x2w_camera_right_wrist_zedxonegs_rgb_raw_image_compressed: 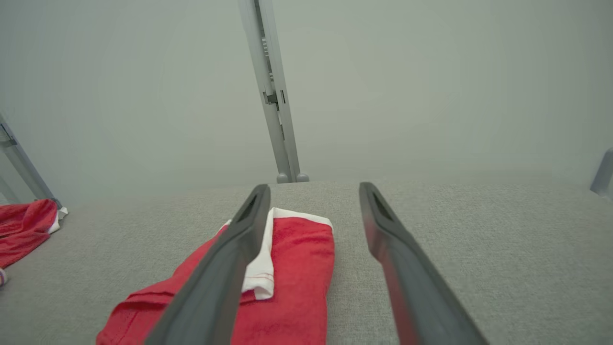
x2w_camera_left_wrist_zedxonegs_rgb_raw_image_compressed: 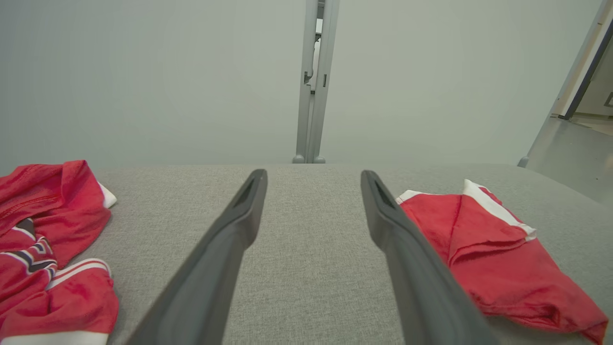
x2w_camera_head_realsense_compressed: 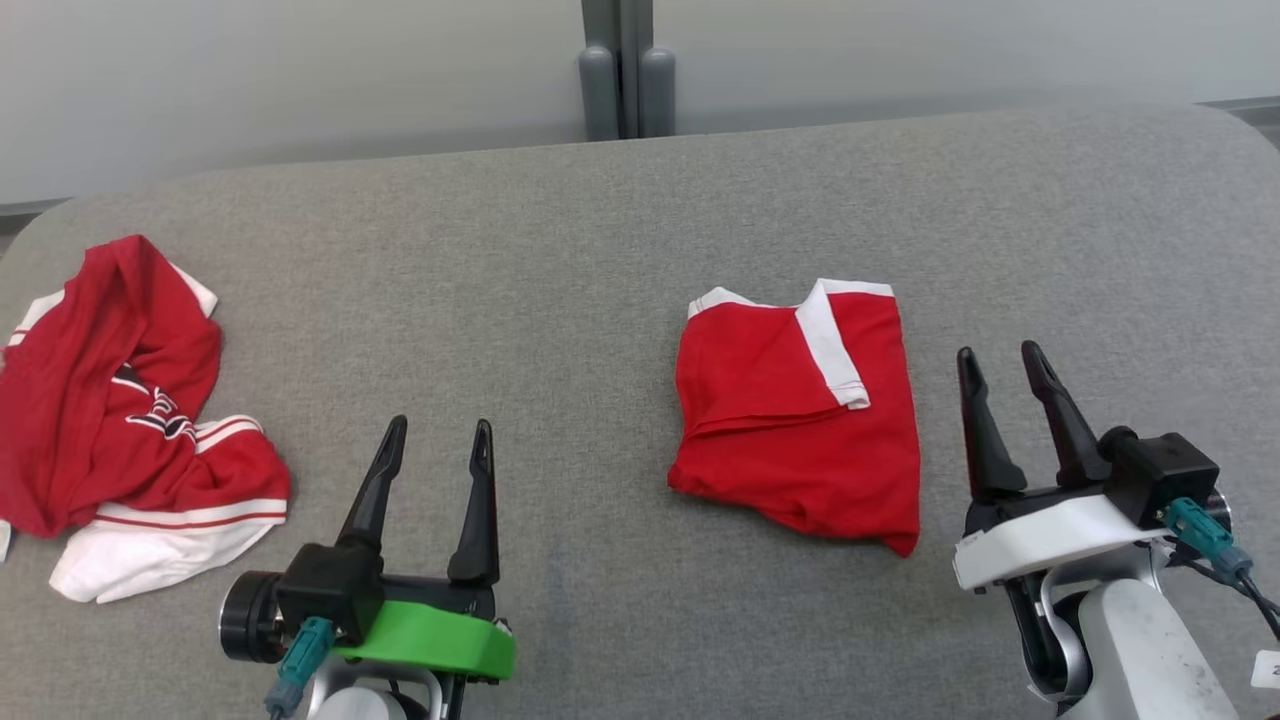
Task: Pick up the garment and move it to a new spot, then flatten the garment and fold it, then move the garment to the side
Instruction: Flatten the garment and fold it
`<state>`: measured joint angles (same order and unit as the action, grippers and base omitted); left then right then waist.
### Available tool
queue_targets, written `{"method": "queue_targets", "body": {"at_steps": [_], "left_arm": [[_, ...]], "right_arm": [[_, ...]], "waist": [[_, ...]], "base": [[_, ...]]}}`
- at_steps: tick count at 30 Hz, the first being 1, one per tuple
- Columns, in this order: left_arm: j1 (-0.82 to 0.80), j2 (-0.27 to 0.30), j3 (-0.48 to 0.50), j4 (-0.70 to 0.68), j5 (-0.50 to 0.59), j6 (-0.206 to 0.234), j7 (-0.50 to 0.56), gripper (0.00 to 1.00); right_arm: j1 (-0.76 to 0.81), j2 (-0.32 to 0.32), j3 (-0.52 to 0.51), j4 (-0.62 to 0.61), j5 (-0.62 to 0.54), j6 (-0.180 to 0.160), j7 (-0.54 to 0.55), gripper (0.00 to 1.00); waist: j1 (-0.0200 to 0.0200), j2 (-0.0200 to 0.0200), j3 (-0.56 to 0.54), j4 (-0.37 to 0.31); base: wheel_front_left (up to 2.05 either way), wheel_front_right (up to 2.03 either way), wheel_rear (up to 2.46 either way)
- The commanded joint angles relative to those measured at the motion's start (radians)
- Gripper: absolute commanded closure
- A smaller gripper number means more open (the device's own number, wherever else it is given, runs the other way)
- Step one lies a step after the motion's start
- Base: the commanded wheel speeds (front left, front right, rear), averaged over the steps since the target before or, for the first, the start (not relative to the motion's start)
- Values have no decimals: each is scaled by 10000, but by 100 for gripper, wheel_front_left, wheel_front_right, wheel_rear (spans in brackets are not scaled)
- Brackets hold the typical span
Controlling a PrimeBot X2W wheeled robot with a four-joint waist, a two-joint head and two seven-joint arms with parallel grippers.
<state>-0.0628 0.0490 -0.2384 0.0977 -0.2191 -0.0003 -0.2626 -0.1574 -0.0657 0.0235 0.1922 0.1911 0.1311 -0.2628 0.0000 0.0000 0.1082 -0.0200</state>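
The grey fabric tabletop [x2w_camera_head_realsense_compressed: 600, 250] spread wide in front of me, with a pale wall [x2w_camera_head_realsense_compressed: 300, 80] behind its far edge and a grey post [x2w_camera_head_realsense_compressed: 626, 70] standing at the middle of that wall.

At my far left lay a crumpled heap of red and white clothing [x2w_camera_head_realsense_compressed: 110, 400], loose and unfolded, with striped trim and part of a dark print showing. It was well apart from the piece I was working on.

The folded red garment [x2w_camera_head_realsense_compressed: 800, 420] lay flat on the tabletop right of centre. It was a rough rectangle, with a white-edged sleeve folded across its top and a white band along its far edge. It sat between my two claws, much nearer the right one.

My right claw [x2w_camera_head_realsense_compressed: 998, 350] stood just beside the garment's right edge, fingers pointing away from me, not touching the cloth. Its fingers were parted with nothing between them, a little narrower than the left pair. In the right wrist view the garment lay under and to the left of my left finger, its white-banded corner reaching into the gap.

My left claw [x2w_camera_head_realsense_compressed: 440, 428] was spread wide and empty over bare tabletop, between the heap and the folded garment and clear of both.
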Motion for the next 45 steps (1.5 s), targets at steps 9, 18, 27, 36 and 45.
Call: {"method": "queue_targets", "body": {"at_steps": [9, 18, 27, 36, 45], "left_arm": [[-392, 30, -308, 151, 87, -159, -32, 0], [-469, 29, -487, 147, -59, -130, -32, 0], [-567, 29, -686, 128, -256, -13, -32, 0], [-741, 29, -934, -34, -497, 68, -32, 0], [-789, 29, -1082, -94, -690, 192, -32, 0]], "right_arm": [[-808, -67, -608, 2005, -553, -7, -27, 100], [-1302, -87, -740, 3675, -740, -7, -28, 100], [-1724, -208, -94, 3820, -502, -7, -28, 100], [-3007, -602, 644, 4333, -515, -8, -28, 100], [-3432, -760, 391, 5080, -576, -8, -28, 100]], "waist": [[0, 0, 715, 1151], [0, 0, 893, 1824], [0, 0, 861, 2238], [0, 0, 1158, 2827], [0, 0, 1276, 3193]], "base": [[0, 0, 0], [0, 0, 0], [0, 0, 0], [0, 0, 0], [0, 0, 0]]}}
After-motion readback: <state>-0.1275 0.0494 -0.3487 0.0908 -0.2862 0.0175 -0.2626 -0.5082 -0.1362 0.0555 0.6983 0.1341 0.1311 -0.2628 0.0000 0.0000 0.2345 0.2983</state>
